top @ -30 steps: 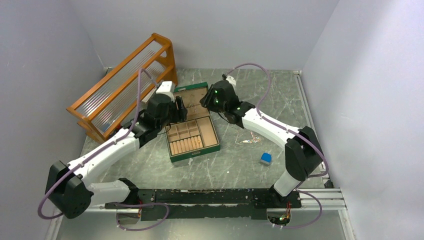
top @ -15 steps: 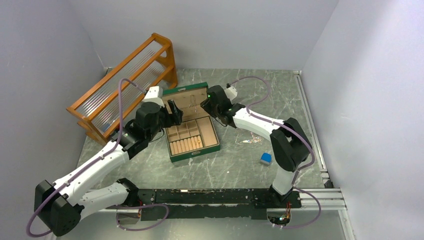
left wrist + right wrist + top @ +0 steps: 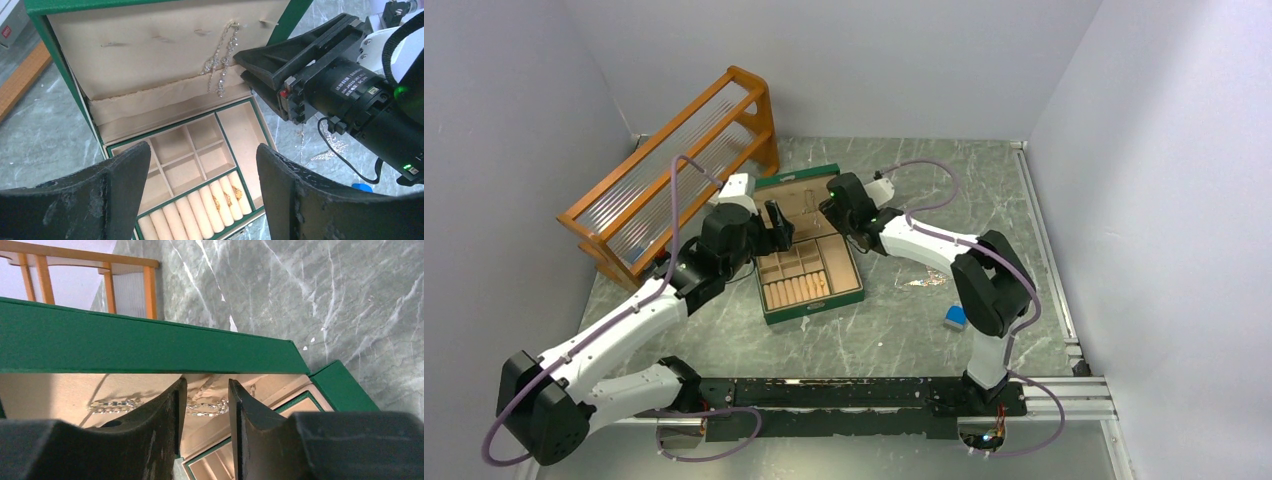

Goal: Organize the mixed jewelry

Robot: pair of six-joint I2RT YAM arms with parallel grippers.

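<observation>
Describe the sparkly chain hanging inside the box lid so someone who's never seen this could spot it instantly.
Find the open green box in the middle of the marble table. On the beige lining of its raised lid, near the right arm's black fingers, hangs the chain. It is the only long, silvery, glittering strand; the pieces in the ring rolls below are tiny and gold.

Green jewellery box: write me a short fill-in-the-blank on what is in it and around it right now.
A thin sparkling chain hangs on the beige lining of the green jewellery box's ____.
The fingertips of the right gripper are close beside that ____.
The left gripper hovers over the box's tray with jaws ____ and nothing between them.
The small blue rectangular block lies on the grey marbled table, ____ the box.
Missing: lid; chain; open; outside.
</observation>
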